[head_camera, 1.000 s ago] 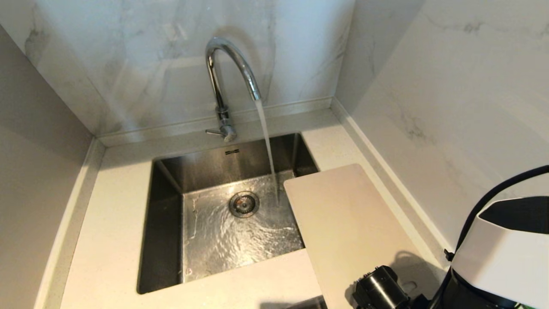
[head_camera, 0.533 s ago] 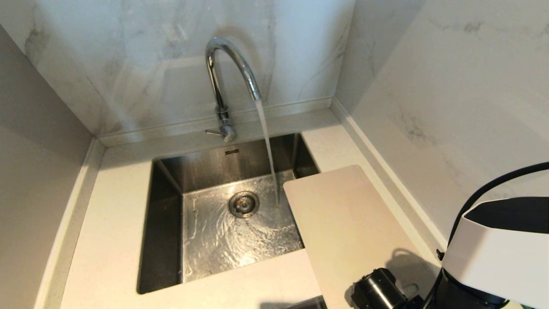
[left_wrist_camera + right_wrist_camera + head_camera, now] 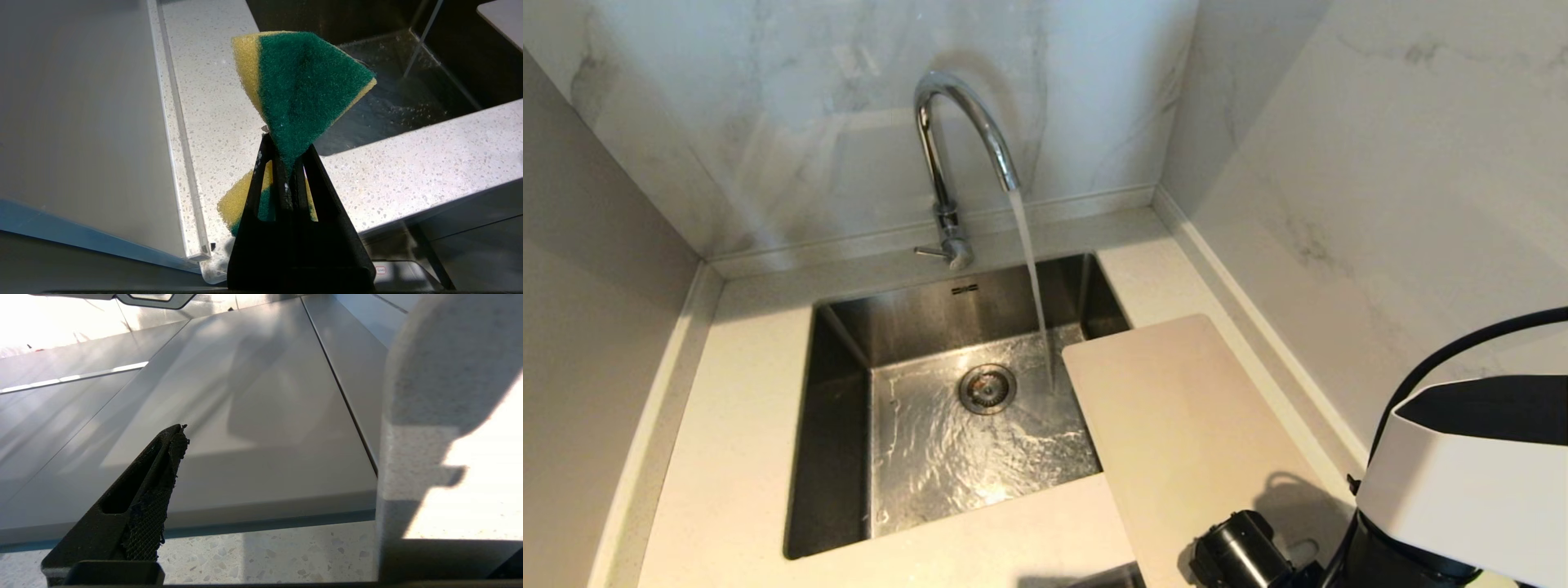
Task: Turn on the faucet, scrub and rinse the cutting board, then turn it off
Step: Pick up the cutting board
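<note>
The chrome faucet point(image 3: 947, 147) stands behind the sink, and a stream of water falls from its spout to the sink floor. The pale beige cutting board point(image 3: 1184, 433) lies flat on the counter right of the sink, its left edge jutting over the basin. My right arm point(image 3: 1462, 490) hangs over the board's near end. My right gripper point(image 3: 294, 457) is open: one black finger point(image 3: 163, 469) shows, and the pale board edge point(image 3: 441, 416) fills the other side and hides the second finger. My left gripper point(image 3: 286, 151) is shut on a green and yellow sponge point(image 3: 302, 90) over the counter's front left.
The steel sink point(image 3: 833, 425) has a round drain point(image 3: 987, 388) and rippling water on its floor. Speckled white countertop point(image 3: 735, 457) surrounds it. Marble walls close in behind and on the right, and a grey panel point(image 3: 596, 343) on the left.
My right arm has edged slightly left over the board's near end. Water keeps running and the board lies where it was.
</note>
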